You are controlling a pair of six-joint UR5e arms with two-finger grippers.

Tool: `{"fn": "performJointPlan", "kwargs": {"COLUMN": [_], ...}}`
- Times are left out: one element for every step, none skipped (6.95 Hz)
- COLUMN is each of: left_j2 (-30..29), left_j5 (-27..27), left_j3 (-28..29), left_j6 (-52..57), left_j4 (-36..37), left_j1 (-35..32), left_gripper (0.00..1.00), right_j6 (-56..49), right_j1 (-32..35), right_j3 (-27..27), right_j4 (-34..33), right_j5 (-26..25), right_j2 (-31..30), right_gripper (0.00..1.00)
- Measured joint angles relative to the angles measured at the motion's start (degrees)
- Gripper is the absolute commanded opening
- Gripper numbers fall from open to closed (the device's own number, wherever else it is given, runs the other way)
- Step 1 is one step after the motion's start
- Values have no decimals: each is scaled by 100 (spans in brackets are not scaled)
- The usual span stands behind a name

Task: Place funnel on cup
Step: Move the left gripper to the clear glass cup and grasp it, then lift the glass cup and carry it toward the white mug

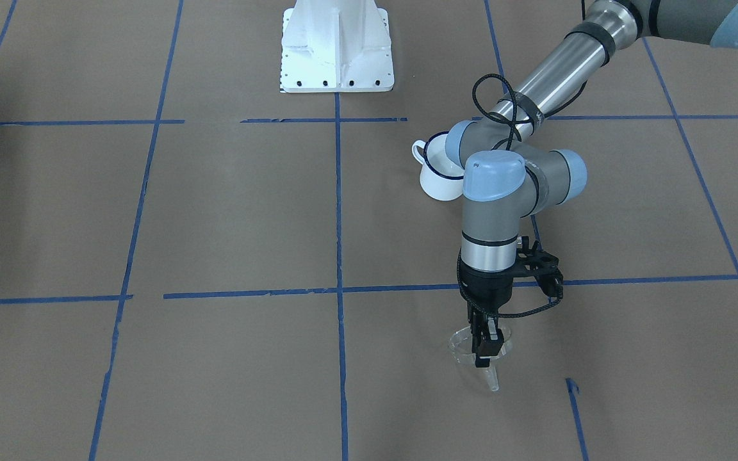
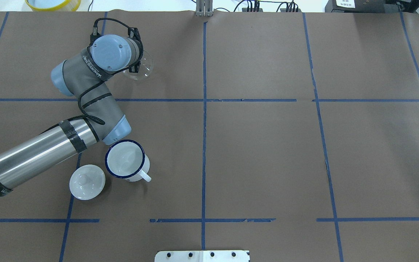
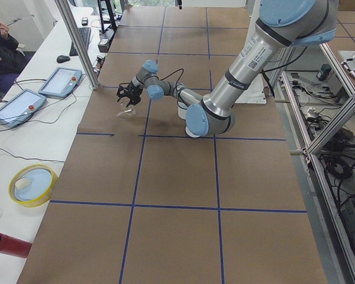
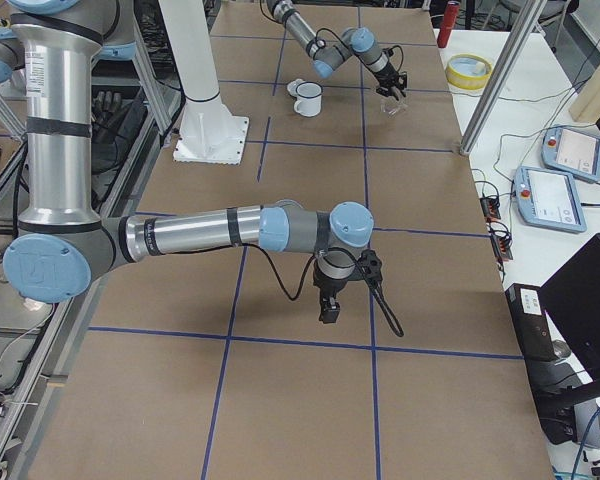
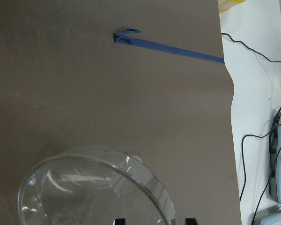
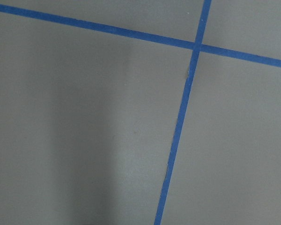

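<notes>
The clear funnel [image 1: 462,342] lies tipped on the brown table, at my left gripper [image 1: 485,353], which is closing on its rim. From overhead the funnel [image 2: 142,67] shows beside the left wrist, at the far left of the table. The left wrist view shows its round rim [image 5: 93,187] close below. The white mug with the blue rim [image 2: 126,160] stands upright and empty nearer the robot, its handle to the right; it also shows in the front view [image 1: 438,177]. My right gripper [image 4: 328,305] hovers over the table far from both; I cannot tell whether it is open or shut.
A round white knobbed lid [image 2: 87,182] lies just left of the mug. The left forearm [image 2: 31,156] passes over the table beside the lid. The white robot base [image 1: 337,45] is at the near edge. A yellow bowl [image 2: 53,3] sits beyond the far edge.
</notes>
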Motion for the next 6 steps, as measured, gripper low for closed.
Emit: {"fn": "performJointPlan", "kwargs": {"left_j2": [17, 30, 35, 98, 249, 393], "left_j5": [-1, -5, -26, -140, -462, -927], "left_j3": [-157, -394, -715, -1168, -1798, -2563], "left_j6": [100, 175, 259, 513, 1004, 1579], "left_j4": [-18, -12, 13, 94, 370, 949], "left_j1": [-12, -42, -114, -198, -245, -264], "left_gripper": [0, 0, 0, 0, 0, 0], "right_j6": [0, 0, 0, 0, 0, 0], "right_j1": [0, 0, 0, 0, 0, 0], "right_j3": [0, 0, 0, 0, 0, -1], "right_j4": [0, 0, 0, 0, 0, 0], "right_j5": [0, 0, 0, 0, 0, 0], "right_j2": [0, 0, 0, 0, 0, 0], "right_gripper": [100, 100, 100, 100, 100, 100]}}
